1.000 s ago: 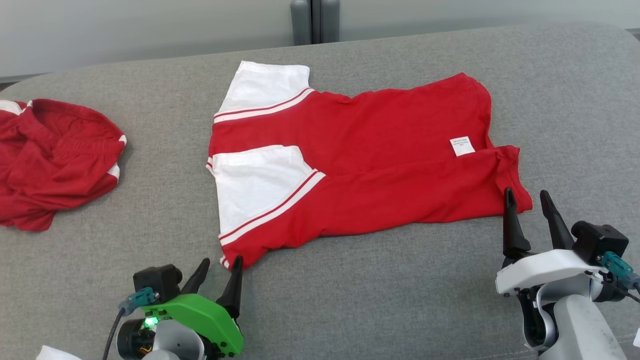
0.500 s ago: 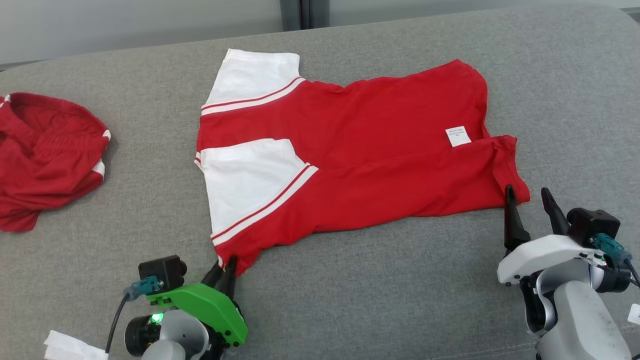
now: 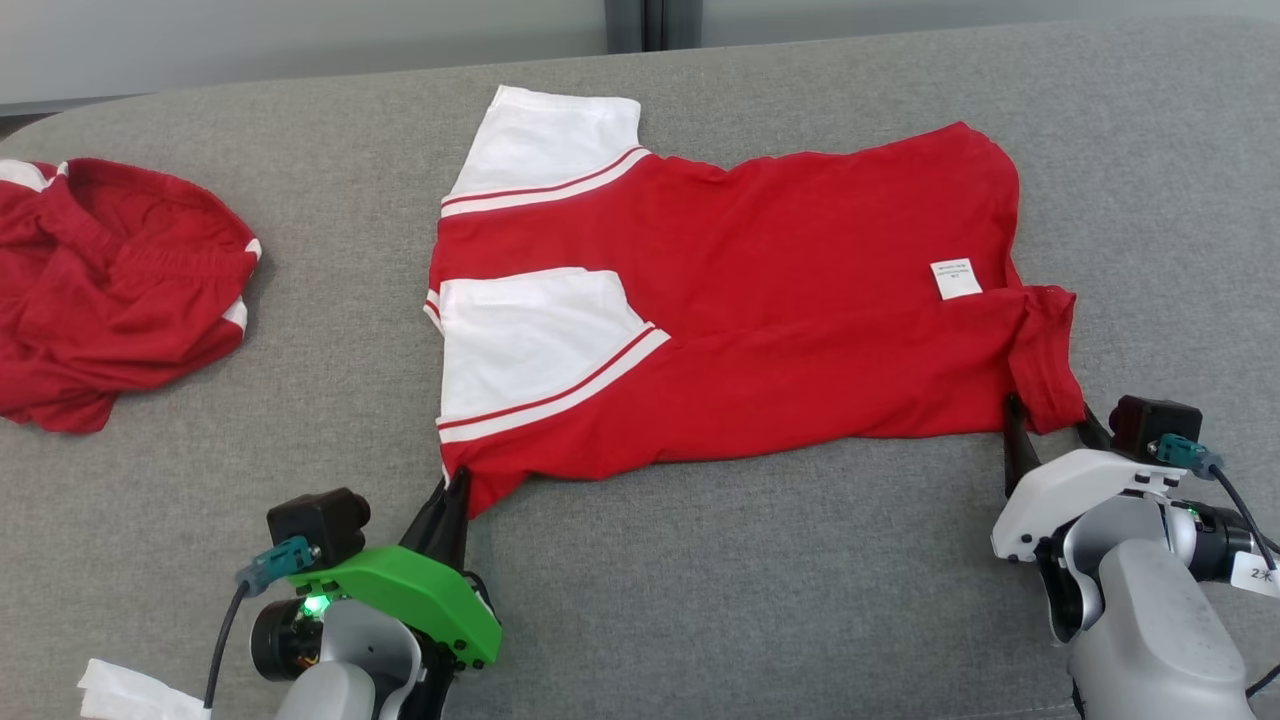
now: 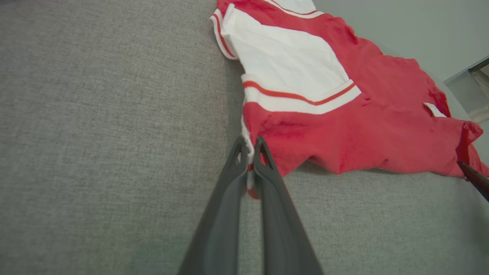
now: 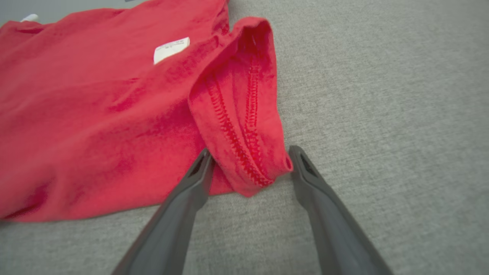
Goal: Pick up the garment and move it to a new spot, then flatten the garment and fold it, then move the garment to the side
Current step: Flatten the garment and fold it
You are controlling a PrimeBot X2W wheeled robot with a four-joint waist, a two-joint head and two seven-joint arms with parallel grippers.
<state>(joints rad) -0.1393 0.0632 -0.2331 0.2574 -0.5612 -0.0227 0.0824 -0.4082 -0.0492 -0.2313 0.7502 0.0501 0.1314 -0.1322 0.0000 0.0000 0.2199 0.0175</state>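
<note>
Centrally on the grey fabric surface (image 3: 750,580) lies the red T-shirt (image 3: 760,290) with white sleeves, doubled along its length, sleeves toward the left edge and hem toward the right; its care label (image 3: 956,279) faces up near the hem. The left gripper (image 3: 455,490) is pinched together on the shirt's near left corner, a sliver of red-and-white cloth showing between the fingers in the left wrist view (image 4: 250,152). The right gripper (image 3: 1048,415) stands with its fingers apart, straddling the rolled hem corner (image 5: 248,126) at the near right; nothing is clamped there yet.

The step in hand appears to be securing both near corners, to flatten or fold the shirt. To do it well, the right fingers should probably close over both layers of the curled hem, not just its outer lip, and any lift should wait until that grip matches the left one. Moving the two arms together, with light tension between them, should keep the near edge straight.

A crumpled red garment (image 3: 110,290) with white trim lies by the left edge, well apart from the shirt. A white scrap (image 3: 130,695) sits at the near left corner. Neither obstructs either arm.
</note>
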